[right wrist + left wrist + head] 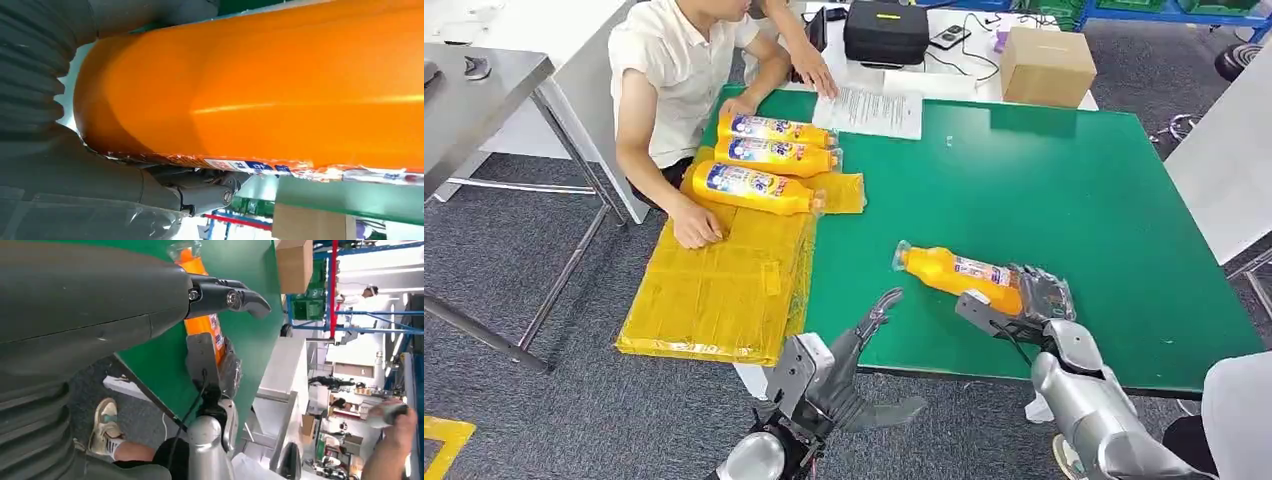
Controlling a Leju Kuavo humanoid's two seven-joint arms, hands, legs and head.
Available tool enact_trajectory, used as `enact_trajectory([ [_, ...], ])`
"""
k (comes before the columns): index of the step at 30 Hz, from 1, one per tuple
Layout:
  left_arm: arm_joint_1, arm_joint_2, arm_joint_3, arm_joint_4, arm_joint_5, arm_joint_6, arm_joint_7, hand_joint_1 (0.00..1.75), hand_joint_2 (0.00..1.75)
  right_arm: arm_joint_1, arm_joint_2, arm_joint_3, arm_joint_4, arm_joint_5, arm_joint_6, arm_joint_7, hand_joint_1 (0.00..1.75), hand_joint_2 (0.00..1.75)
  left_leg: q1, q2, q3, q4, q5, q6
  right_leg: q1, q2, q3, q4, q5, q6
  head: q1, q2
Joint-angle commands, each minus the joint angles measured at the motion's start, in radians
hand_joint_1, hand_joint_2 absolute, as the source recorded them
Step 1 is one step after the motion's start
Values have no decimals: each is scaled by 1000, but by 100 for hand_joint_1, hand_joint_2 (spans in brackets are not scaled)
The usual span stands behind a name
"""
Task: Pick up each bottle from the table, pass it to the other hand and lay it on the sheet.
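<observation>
An orange bottle (954, 272) with a clear cap lies tilted over the green table (1064, 190), its base gripped by my right hand (1024, 300). The right wrist view shows the same orange bottle (260, 90) close up, pressed against the hand's grey thumb. My left hand (844, 375) is open at the table's near edge, fingers spread and pointing toward the bottle, not touching it. In the left wrist view the bottle (202, 320) sits beyond the left hand's dark fingers (225, 295). Three more orange bottles (759, 160) lie side by side on the yellow sheet (714, 290).
A person sits at the table's far left with one hand (696, 228) resting on the yellow sheet. A paper (874, 108), a black case (886, 30) and a cardboard box (1046, 65) stand along the far edge. Another person's leg and shoe (107, 432) are beside my right arm.
</observation>
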Motion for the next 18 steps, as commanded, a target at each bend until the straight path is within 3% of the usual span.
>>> enact_trajectory([
  [1,4,16,10,-3,0,-3,0,0,175,121,37,-86,35,-207,82,-181,175,175,2,-6,0,-3,2,-3,2,-5,2,-4,1,-3,0,0],
  [6,44,19,51,-52,-10,70,-57,0,175,171,108,-174,-103,-438,92,-315,175,175,3,0,2,-3,0,-4,3,1,3,-4,1,-4,1,0],
  [7,54,20,62,-52,-10,104,-55,0,0,185,122,-182,-154,-485,105,-325,175,175,2,3,3,-2,-1,-3,2,3,12,-3,1,-2,0,0],
  [8,63,21,72,-47,-4,135,-44,0,0,206,128,-181,-213,-517,108,-329,175,175,3,6,3,-4,-1,-5,3,5,11,-4,3,-4,0,0],
  [9,74,24,84,-33,20,164,-32,0,175,249,134,-176,-320,-577,119,-328,175,175,3,8,4,-2,-2,-4,3,7,11,-2,3,-5,0,0],
  [13,95,41,102,41,96,183,-46,0,175,365,155,-141,-623,-761,188,-340,175,175,3,6,3,-3,-1,-5,3,5,11,-2,2,-5,0,0],
  [18,84,36,90,51,152,142,-37,0,175,367,173,-97,-696,-849,237,-363,175,175,3,8,-6,-1,-1,-5,3,8,2,1,1,-6,0,0],
])
